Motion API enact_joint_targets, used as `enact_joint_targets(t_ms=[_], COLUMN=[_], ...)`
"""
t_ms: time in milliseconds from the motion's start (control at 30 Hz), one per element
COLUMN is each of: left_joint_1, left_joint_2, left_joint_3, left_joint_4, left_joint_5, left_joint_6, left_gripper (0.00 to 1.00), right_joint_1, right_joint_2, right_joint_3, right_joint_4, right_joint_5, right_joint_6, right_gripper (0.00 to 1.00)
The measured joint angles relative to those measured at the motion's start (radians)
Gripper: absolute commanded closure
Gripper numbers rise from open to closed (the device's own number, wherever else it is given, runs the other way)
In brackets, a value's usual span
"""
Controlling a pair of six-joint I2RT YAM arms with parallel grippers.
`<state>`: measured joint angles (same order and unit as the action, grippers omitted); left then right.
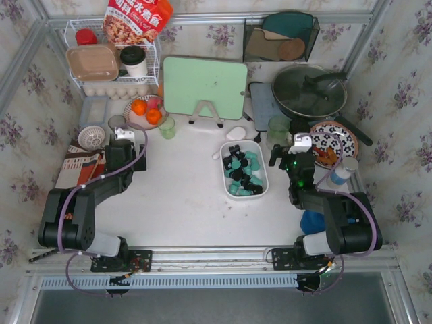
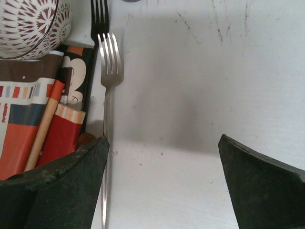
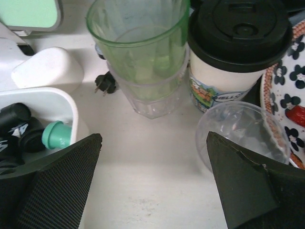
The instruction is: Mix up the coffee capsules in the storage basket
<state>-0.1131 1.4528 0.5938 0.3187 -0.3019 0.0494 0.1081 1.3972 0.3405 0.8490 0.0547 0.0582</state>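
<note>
White table top [image 1: 182, 202] with flowery walls around it fills my screen from above.

My right pincer [image 3: 153, 137] has its two fingers spread wide. Nothing sits between them, only bare table. The basket [image 3: 71, 102] is just to the left of this pincer, with its rounded corner close by the left finger. Inside it I see the capsules [image 1: 243, 172], green ones and black ones, piled up together. One green capsule [image 3: 55, 135] lies near that corner, next to some black ones.

Straight ahead of the right pincer stands a green cup [image 3: 138, 43], sitting in a clear glass [image 3: 152, 102]. Ahead and to the right is a paper cup [image 3: 228, 81] with a black lid. A clear round lid [image 3: 243, 131] lies just by the right finger. A flowery plate [image 3: 293, 90] is past it on the right. Ahead and to the left lies a small white lump [image 3: 47, 69].

My left pincer [image 2: 162, 140] grips nothing too, with its fingers far apart over bare table. A fork [image 2: 108, 71] lies just ahead of its left finger, pointing away. Left of the fork is a bright placemat [image 2: 28, 109]. A patterned bowl [image 2: 28, 24] is ahead on the far left. The basket is well off to the right of this pincer.
</note>
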Motion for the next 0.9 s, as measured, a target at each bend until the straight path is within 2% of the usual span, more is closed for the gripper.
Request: enact_joint_targets(t_ms=[200,267,333,400,533,633,900], left_joint_1=[0.045,0.065,0.079,0.088,0.099,0.100,0.100], left_joint_2=[0.043,0.048,0.044,0.032,0.056,0.055,0.053], left_joint_3=[-0.020,-0.032,-0.042,-0.078,-0.173,-0.174,-0.169], left_joint_4=[0.097,0.102,0.127,0.185,0.304,0.352,0.376], left_joint_5=[0.081,0.103,0.131,0.169,0.218,0.232,0.249], left_joint_6=[0.000,-0.002,-0.003,-0.007,-0.010,-0.010,-0.010], left_gripper=[0.00,0.00,0.00,0.00,0.00,0.00,0.00], right_joint_1=[-0.031,-0.037,-0.039,-0.040,-0.040,-0.040,-0.049], right_joint_2=[0.014,0.033,0.110,0.134,0.137,0.140,0.143], right_joint_3=[-0.042,-0.092,-0.167,-0.222,-0.230,-0.224,-0.139], right_joint_4=[0.077,0.177,0.347,0.389,0.519,0.556,0.491], right_joint_5=[-0.013,-0.030,-0.035,-0.045,-0.079,-0.095,-0.050], right_joint_6=[-0.038,-0.055,-0.075,-0.076,-0.101,-0.111,-0.092], right_gripper=[0.00,0.00,0.00,0.00,0.00,0.00,0.00])
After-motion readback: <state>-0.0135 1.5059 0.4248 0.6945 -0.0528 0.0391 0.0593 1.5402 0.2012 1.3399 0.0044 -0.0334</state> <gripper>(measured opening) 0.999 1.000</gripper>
